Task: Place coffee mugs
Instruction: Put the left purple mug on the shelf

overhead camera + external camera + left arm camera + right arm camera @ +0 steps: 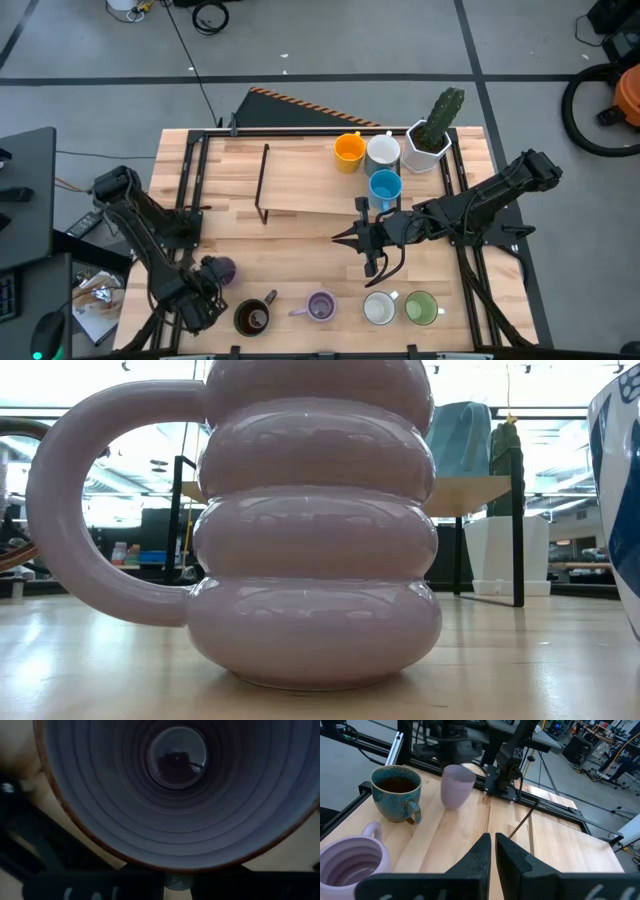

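Note:
My left gripper [212, 272] is at the table's near left, shut on a plain lavender mug [457, 785] whose inside fills the left wrist view. A teal mug [253, 317], a ribbed lavender mug [320, 307], a white mug [380, 308] and a green mug [421, 308] stand on their bases along the near edge. The orange [349, 150], second white [383, 150] and blue [385, 187] mugs stand at the far right by the cactus pot [430, 140]. My right gripper [350, 238] hovers shut over the table's middle, pointing left and touching nothing. My left gripper holds the plain lavender mug at its brown-edged rim [175, 869], coming from above so that the wrist view looks straight into the cup. The fingers' own dark bodies hide the exact hold. The mug sits slightly tilted [451, 806]; whether its base touches the table I cannot tell.
A low wooden shelf on a black frame [300, 185] stands across the far middle, and the blue mug [465, 440] stands on its right end. Black rails [190, 180] run along both table sides. Bare wood lies between the shelf and the near row of mugs.

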{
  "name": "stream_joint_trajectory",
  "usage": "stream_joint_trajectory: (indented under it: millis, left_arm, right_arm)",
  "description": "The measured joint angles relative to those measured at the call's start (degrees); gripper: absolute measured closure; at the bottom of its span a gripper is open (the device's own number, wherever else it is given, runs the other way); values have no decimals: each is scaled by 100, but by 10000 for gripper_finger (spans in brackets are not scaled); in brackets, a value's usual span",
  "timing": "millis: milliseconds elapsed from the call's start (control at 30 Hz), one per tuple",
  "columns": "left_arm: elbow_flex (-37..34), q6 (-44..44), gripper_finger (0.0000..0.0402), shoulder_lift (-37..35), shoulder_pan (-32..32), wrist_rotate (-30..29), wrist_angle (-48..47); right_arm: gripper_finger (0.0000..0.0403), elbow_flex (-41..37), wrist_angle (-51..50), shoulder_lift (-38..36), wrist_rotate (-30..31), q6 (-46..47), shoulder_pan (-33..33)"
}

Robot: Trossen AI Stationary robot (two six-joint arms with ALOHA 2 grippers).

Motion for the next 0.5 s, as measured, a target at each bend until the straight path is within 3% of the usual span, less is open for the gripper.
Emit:
stream_joint_trajectory:
  millis: [200, 500]
  left_arm:
    - [534, 661, 347, -601, 545, -327, -811]
    - [2192, 3235, 347, -587, 2356, -656, -1761]
  right_arm:
    - [370, 0, 0, 0, 0, 2, 0]
    - [370, 0, -13, 0, 0, 105, -11]
